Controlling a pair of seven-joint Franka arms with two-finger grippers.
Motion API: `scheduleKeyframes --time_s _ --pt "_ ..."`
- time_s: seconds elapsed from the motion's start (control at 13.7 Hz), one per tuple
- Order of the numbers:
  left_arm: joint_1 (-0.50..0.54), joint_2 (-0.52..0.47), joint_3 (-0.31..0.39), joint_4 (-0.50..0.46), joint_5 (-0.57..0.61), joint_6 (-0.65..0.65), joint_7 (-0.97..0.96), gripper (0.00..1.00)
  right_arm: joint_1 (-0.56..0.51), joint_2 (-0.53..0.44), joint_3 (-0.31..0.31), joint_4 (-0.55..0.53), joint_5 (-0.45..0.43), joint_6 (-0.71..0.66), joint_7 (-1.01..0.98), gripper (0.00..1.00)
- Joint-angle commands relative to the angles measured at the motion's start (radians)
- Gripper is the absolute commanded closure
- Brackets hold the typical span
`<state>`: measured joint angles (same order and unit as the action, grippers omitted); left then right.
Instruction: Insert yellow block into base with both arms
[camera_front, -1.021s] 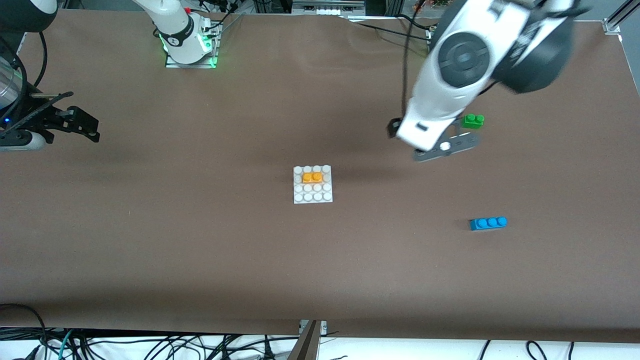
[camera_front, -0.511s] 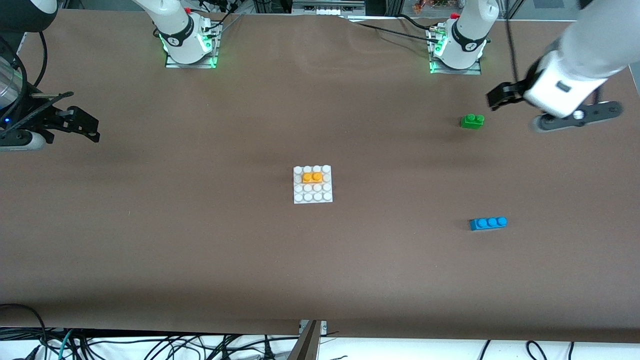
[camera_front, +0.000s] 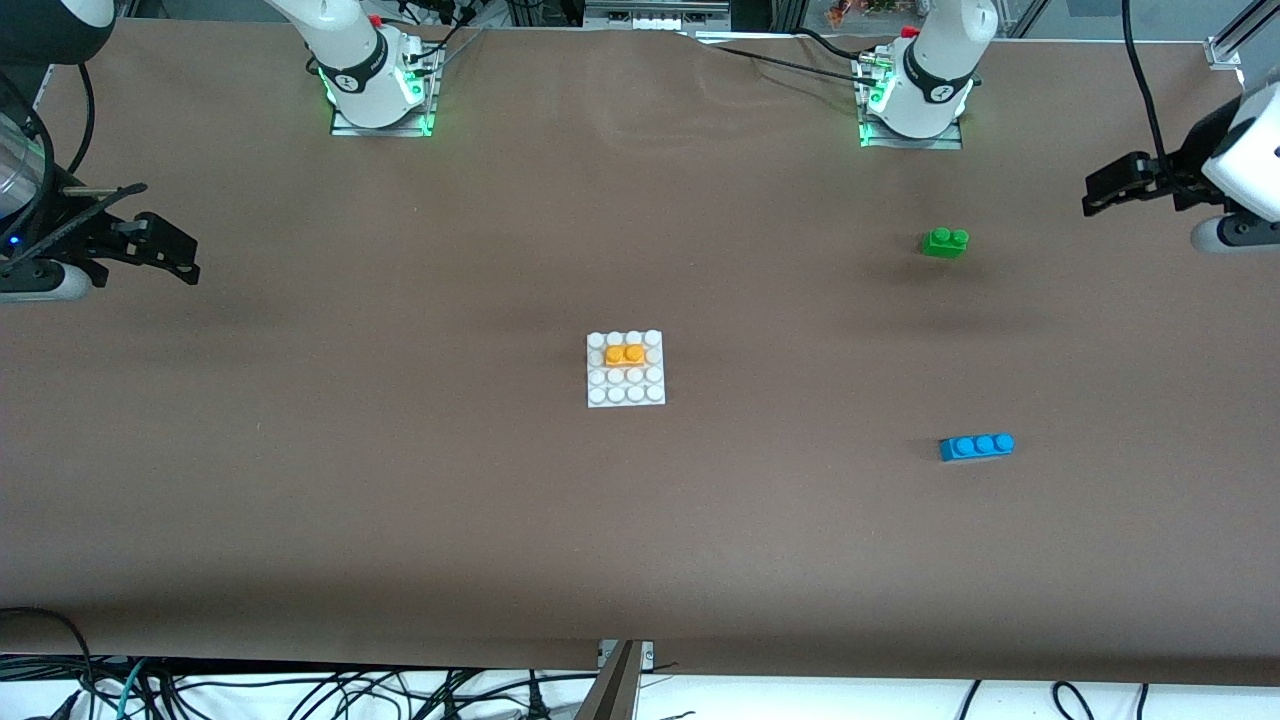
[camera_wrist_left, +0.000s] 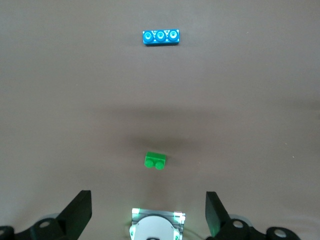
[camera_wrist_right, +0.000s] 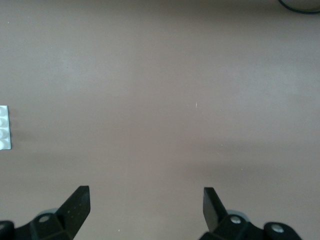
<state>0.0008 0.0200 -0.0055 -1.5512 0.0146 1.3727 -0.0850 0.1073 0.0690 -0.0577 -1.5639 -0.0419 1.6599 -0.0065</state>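
Note:
The yellow block (camera_front: 624, 354) sits pressed onto the studs of the white base (camera_front: 626, 393) at the middle of the table, in the second stud row from the robots' side. My left gripper (camera_front: 1103, 193) hangs open and empty high over the table's edge at the left arm's end; in its wrist view it (camera_wrist_left: 148, 205) holds nothing. Over the table's edge at the right arm's end, my right gripper (camera_front: 186, 256) is open and empty too. Its wrist view shows it (camera_wrist_right: 145, 197) above bare table, with one edge of the base (camera_wrist_right: 4, 127) in sight.
A green two-stud brick (camera_front: 944, 242) (camera_wrist_left: 155, 161) lies toward the left arm's end, near that arm's base (camera_front: 912, 95). A blue three-stud brick (camera_front: 976, 446) (camera_wrist_left: 160, 37) lies nearer the front camera. The right arm's base (camera_front: 375, 90) stands at the table's robot side.
The left arm has swung from beside the green brick out to its end of the table. The right arm, the yellow block and the base have not moved.

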Motion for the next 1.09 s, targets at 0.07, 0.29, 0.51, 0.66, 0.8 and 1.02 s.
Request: scheduleKeyframes --time_s 0.07,0.29,0.51,0.66,0.8,1.02 --pt "0.004 -0.041 0.002 -0.086 -0.022 0.058 0.031 0.00 -0.003 0.008 0.004 0.024 -0.004 -0.019 -0.010 0.00" --pt "0.008 -0.034 0.016 -0.078 -0.045 0.062 0.047 0.00 -0.003 0.008 0.004 0.024 -0.004 -0.019 -0.010 0.00" --pt "0.014 -0.034 0.013 -0.079 -0.053 0.062 0.051 0.00 -0.003 0.008 0.004 0.024 -0.004 -0.019 -0.010 0.00" --pt "0.018 -0.031 0.015 -0.079 -0.051 0.062 0.060 0.00 -0.003 0.008 0.004 0.024 -0.004 -0.019 -0.010 0.00" --pt "0.018 -0.031 0.012 -0.075 -0.048 0.062 0.053 0.00 -0.003 0.008 0.004 0.024 -0.004 -0.019 -0.010 0.00" --pt "0.018 -0.031 0.009 -0.073 -0.048 0.062 0.050 0.00 -0.003 0.006 0.004 0.024 -0.003 -0.019 -0.009 0.00"
